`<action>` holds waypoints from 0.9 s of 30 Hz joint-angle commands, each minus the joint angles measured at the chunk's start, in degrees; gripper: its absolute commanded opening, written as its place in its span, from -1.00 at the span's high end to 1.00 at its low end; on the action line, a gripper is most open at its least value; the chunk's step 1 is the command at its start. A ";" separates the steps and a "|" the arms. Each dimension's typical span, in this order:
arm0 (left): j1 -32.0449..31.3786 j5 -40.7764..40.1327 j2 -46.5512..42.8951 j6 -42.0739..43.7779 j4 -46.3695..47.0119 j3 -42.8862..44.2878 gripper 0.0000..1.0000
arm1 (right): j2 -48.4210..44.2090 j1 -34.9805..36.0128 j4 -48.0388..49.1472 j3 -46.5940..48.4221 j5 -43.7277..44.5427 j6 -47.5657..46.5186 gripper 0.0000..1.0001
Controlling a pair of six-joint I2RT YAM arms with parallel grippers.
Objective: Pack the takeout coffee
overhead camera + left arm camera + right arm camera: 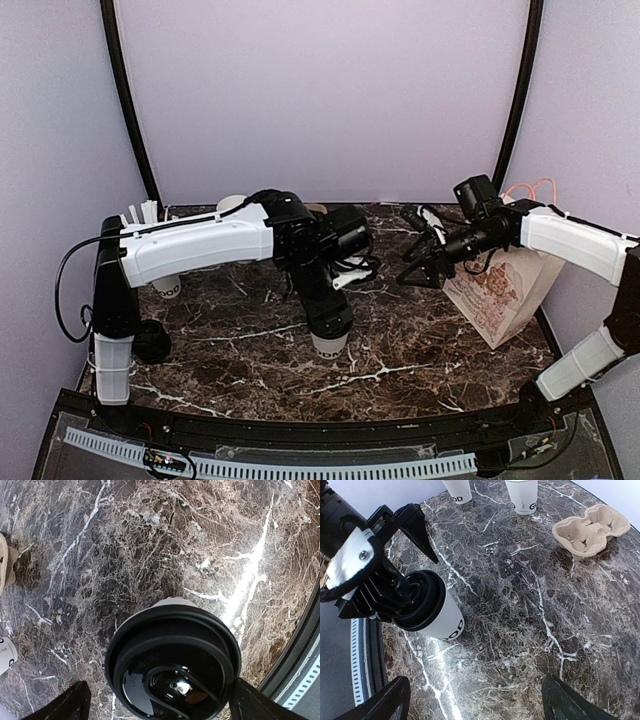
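Dark marble table (420, 350), overhead and wrist views. Takeout coffee (329, 343) stands upright near the table's middle, its black lid (172, 665) on, directly beneath the left gripper (160, 681), whose jaws are spread either side of the lid without touching it. Right gripper (475, 679) hangs empty, jaws spread, beside the paper bag (500, 290). Probable step: drawing the left gripper away from the coffee. Fingers should stay open and move clear of the cup.
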 commanded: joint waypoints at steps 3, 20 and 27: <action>0.14 -1.31 -9.19 -0.22 1.37 -0.24 -0.98 | 0.58 -0.26 2.17 0.44 -2.05 2.38 -0.82; 16.25 26.72 -38.34 -42.74 50.69 -50.67 -0.57 | 10.05 9.94 12.21 -1.52 -11.27 20.27 -0.46; 16.48 33.29 -37.97 -50.84 59.25 -59.34 -0.19 | 13.67 10.56 13.99 -1.12 -13.95 23.85 -0.24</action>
